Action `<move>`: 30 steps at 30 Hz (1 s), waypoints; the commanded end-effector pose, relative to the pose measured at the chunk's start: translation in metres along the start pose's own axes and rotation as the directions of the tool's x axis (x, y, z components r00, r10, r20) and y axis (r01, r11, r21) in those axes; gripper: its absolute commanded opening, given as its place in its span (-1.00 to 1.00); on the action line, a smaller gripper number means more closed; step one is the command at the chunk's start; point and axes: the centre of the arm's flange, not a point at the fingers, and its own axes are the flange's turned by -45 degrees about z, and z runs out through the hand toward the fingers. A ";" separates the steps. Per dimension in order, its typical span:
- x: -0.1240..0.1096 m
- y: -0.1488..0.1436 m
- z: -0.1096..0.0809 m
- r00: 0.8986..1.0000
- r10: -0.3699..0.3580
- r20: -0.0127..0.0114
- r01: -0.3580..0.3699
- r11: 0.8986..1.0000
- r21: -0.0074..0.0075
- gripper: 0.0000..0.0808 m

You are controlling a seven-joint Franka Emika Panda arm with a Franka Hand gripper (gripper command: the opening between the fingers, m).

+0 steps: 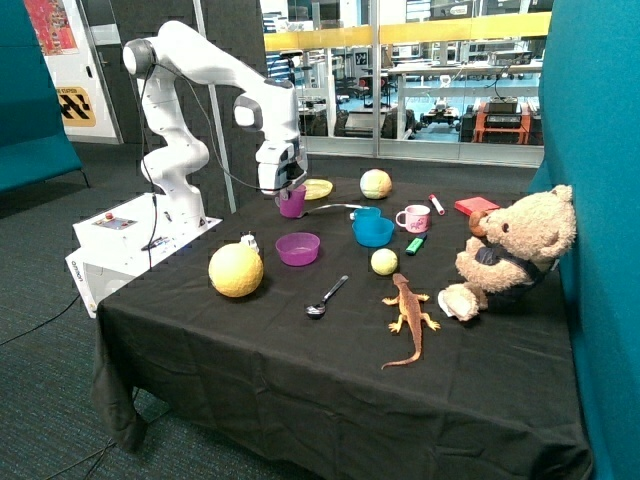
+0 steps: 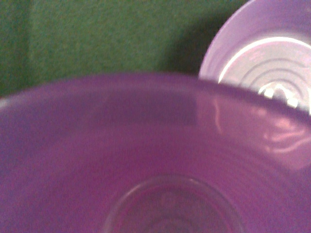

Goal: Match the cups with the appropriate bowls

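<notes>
The jaws hold the purple cup by its rim above the bench, just behind the purple bowl, with the yellow plate close behind it, while the teal cup sits behind the blue bowl beside a handled mug.

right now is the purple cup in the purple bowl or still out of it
Out. The purple cup hangs at the gripper, above the table and behind the purple bowl, which looks empty in the wrist view.
</notes>
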 end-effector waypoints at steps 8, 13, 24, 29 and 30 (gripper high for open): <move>0.029 0.029 0.014 0.999 0.052 0.000 -0.052 0.999 0.000 -1.00; 0.034 0.039 0.019 0.998 0.065 0.000 -0.065 0.998 0.000 -1.00; 0.046 0.062 0.027 0.996 0.084 0.000 -0.084 0.996 0.000 -1.00; 0.044 0.071 0.040 0.996 0.094 0.000 -0.094 0.996 0.000 -1.00; 0.043 0.072 0.043 0.996 0.092 0.000 -0.092 0.996 0.000 -1.00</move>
